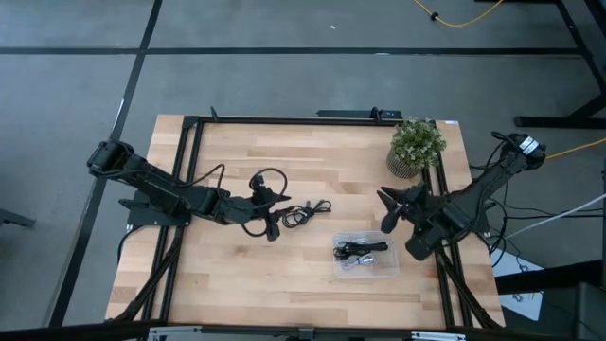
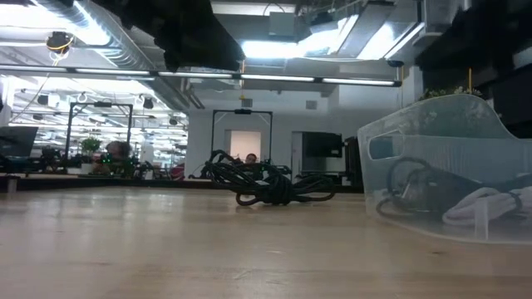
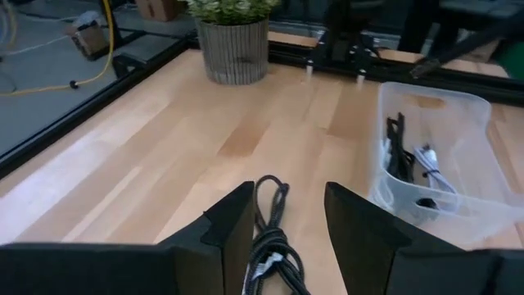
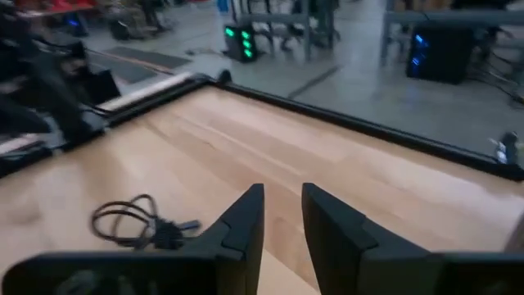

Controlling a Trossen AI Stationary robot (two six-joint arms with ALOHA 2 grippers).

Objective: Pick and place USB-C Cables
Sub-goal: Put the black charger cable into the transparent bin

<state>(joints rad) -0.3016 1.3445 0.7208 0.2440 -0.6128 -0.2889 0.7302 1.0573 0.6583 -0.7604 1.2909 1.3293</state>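
Pick step in hand. Left gripper [image 1: 268,224], fingers apart, above and short of black USB-C cable bundle [image 1: 305,214] at frame centre. Clear bin [image 1: 365,257], lower right of centre, already holding cables. Right gripper [image 1: 390,210] moving at centre right, fingers slightly apart. Next, judged: left gripper stays, right gripper moves to clear bin.

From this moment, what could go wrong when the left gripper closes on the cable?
1. The left gripper is still above, not around, the black USB-C cable bundle; its loose loops may trail out or snag.
2. The clear plastic bin already holds cables, so a dangling loop could catch its rim.
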